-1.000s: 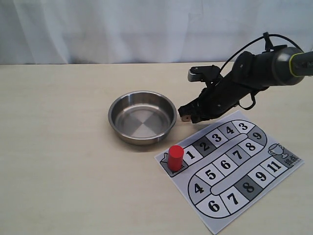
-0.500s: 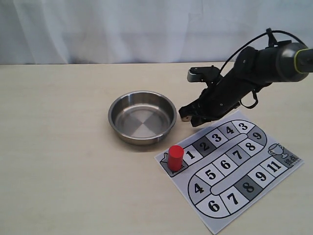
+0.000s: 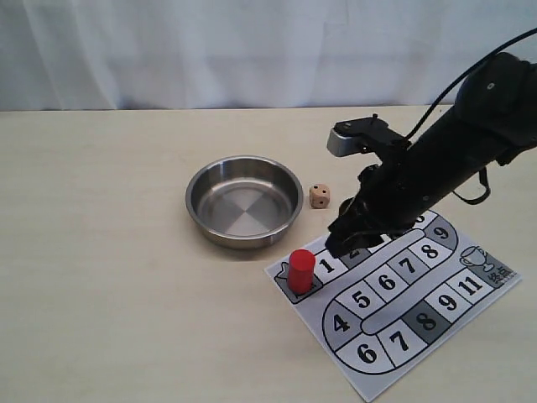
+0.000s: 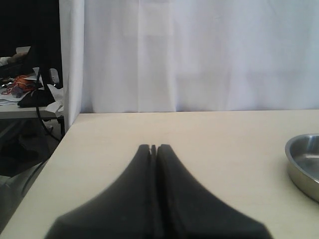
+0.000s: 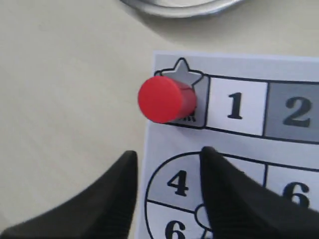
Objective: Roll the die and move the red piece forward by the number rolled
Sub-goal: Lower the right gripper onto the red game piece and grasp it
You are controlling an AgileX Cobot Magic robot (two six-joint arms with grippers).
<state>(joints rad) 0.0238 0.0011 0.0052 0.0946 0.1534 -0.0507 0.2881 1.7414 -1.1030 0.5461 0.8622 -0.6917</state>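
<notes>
Piece (image 5: 162, 99) upright on the board's (image 3: 394, 311) start square, just ahead of the right gripper (image 5: 168, 154), nearly centred on its gap. Jaws parted, empty. Left gripper (image 4: 153, 149) pressed closed, well apart. Die (image 3: 319, 196) on the table beside the bowl (image 3: 195, 214).

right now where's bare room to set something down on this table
Free: the wide table left of the bowl, and the near strip left of the board. Crowded: the pocket between bowl, die, red piece and right tool.
</notes>
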